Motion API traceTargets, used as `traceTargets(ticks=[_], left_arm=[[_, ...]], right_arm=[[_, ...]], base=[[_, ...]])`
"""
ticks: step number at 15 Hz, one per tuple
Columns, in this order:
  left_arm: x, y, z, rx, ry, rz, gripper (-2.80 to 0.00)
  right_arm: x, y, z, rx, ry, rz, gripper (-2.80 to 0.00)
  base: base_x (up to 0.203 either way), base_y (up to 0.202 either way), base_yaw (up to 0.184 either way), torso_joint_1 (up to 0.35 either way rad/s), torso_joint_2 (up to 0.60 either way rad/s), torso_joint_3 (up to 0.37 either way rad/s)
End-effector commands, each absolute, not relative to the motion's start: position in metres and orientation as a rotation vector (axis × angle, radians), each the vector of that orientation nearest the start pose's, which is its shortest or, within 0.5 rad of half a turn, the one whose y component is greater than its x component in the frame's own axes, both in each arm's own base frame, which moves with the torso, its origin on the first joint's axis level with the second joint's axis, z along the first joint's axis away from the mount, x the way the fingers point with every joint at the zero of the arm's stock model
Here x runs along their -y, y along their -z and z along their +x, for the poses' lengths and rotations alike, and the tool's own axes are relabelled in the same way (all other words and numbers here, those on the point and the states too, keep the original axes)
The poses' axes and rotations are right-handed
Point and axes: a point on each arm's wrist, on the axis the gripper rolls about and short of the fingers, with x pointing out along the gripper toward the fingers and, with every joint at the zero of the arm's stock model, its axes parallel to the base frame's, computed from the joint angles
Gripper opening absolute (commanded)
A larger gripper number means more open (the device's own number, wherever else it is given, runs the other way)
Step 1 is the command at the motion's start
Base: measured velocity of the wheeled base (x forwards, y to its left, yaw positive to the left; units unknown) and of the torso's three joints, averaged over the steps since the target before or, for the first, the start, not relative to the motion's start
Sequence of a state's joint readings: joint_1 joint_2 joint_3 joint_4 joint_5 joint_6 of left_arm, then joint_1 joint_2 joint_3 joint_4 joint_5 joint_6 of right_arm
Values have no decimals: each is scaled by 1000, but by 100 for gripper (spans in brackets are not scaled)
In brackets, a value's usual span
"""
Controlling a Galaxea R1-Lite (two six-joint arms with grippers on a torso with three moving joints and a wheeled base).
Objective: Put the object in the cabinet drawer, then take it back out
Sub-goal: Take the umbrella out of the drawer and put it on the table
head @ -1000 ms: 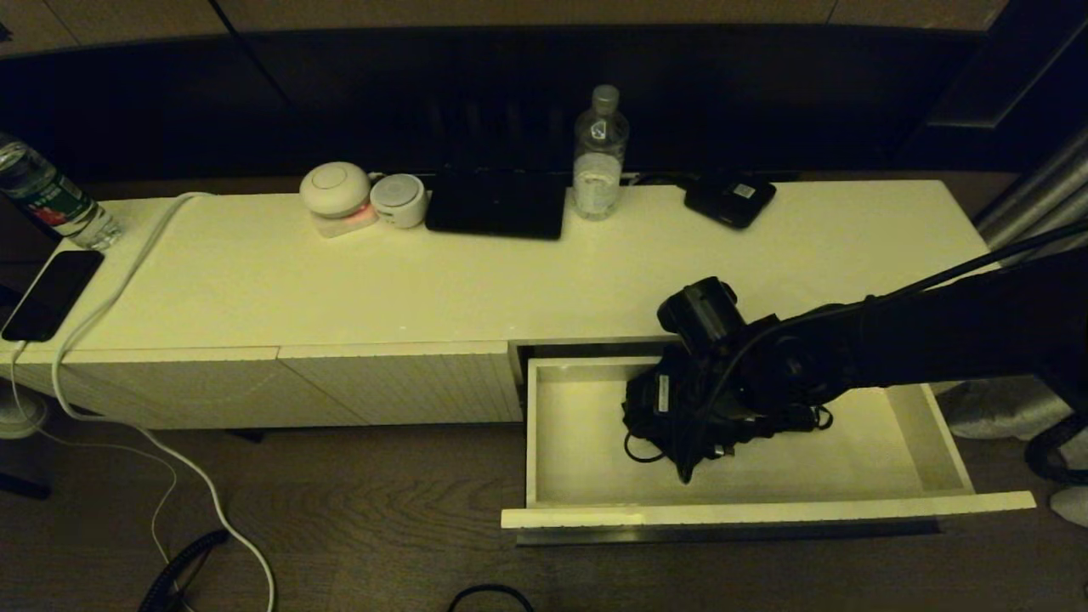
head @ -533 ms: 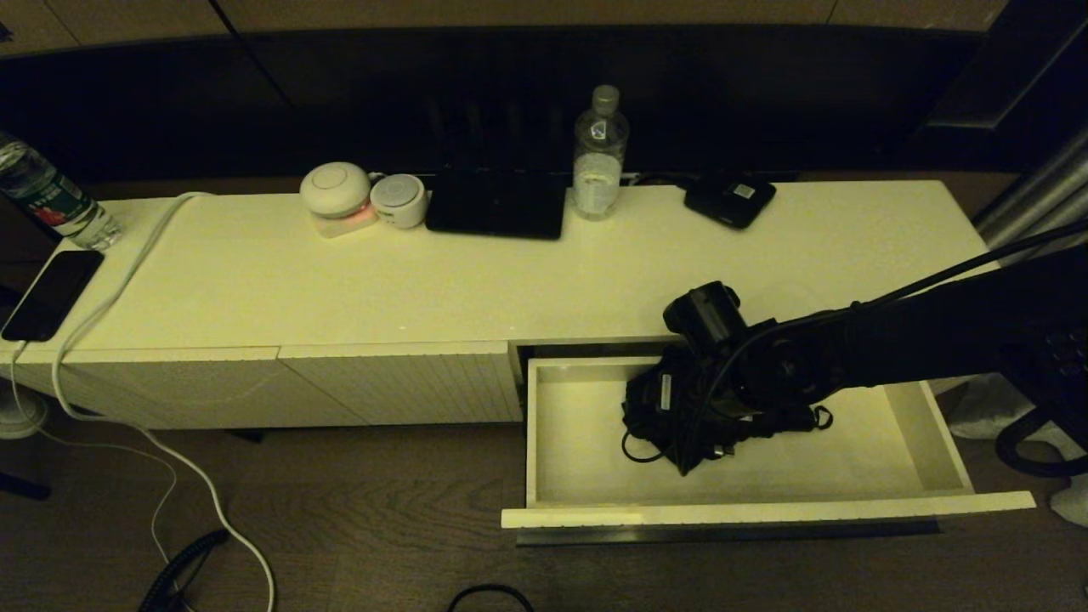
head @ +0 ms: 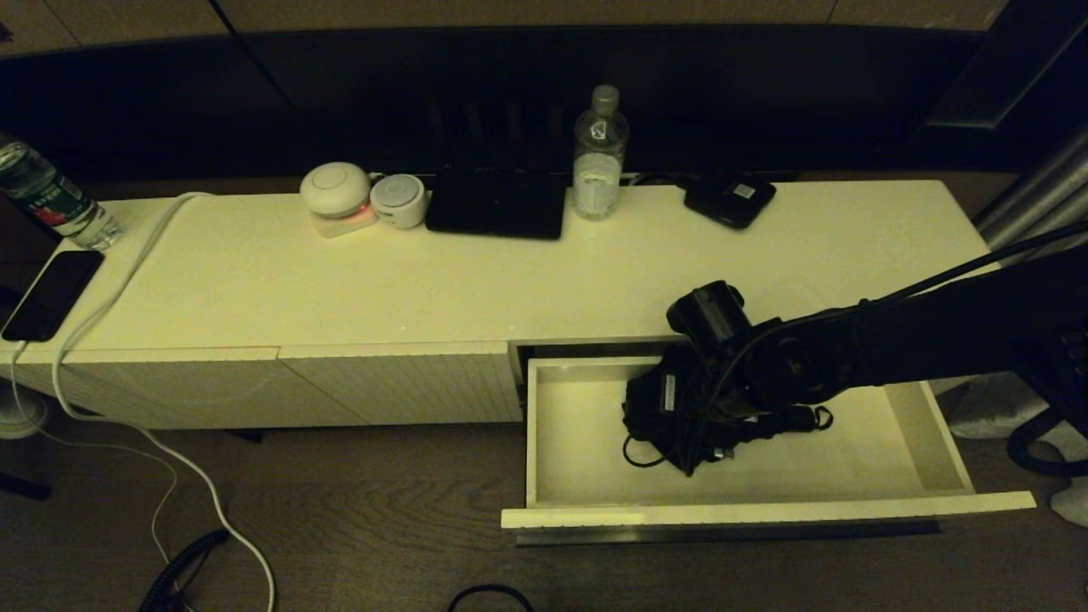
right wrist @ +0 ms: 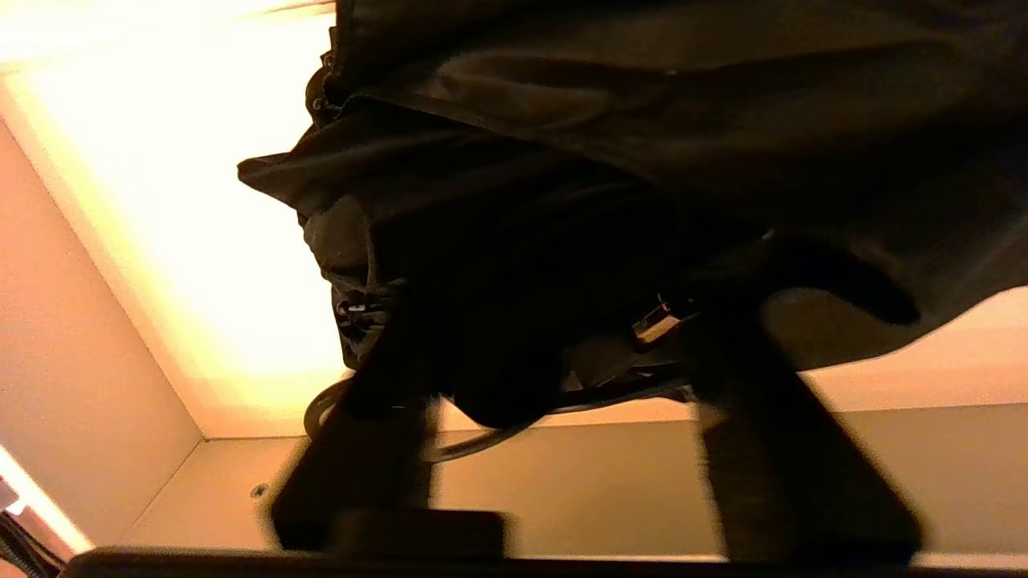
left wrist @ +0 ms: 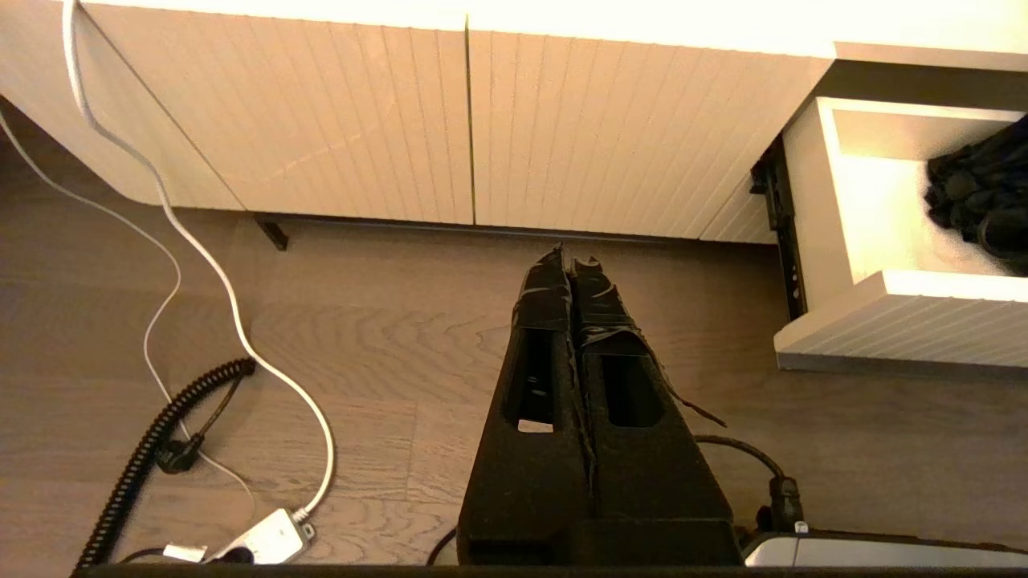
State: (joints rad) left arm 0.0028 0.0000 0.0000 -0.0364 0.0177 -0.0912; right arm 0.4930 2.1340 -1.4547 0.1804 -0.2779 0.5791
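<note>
Drawer stood open; right gripper, fingers spread around black bundle, needed squarer closing before lifting.

Long cream cabinet on dark wood floor, ribbed front panels. Dark wall behind cabinet. At the cabinet's back edge: two round white devices, black slab, water bottle, small black box. Phone and second bottle at its left end. White cable trails off cabinet to floor. Dim warm light.
</note>
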Motion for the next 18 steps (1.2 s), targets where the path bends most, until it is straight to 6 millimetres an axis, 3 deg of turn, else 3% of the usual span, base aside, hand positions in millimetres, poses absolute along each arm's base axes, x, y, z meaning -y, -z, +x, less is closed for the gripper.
traceTargets(ticks=[1, 7, 13, 18], left_arm=[[0, -79, -23, 39, -20, -92, -280], [0, -79, -23, 39, -20, -92, -280], [0, -79, -23, 39, -20, -92, -280], [0, -79, -23, 39, -20, -92, -280]], right_arm=[[-191, -132, 359, -812, 21, 226, -280], [-190, -134, 354, -818, 17, 224, -280], [-188, -143, 328, -813, 13, 202, -280], [-186, -165, 318, -729, 47, 201, -280]], base=[[0, 0, 0, 0, 0, 0], [0, 0, 0, 0, 0, 0], [0, 0, 0, 0, 0, 0], [0, 0, 0, 0, 0, 0]])
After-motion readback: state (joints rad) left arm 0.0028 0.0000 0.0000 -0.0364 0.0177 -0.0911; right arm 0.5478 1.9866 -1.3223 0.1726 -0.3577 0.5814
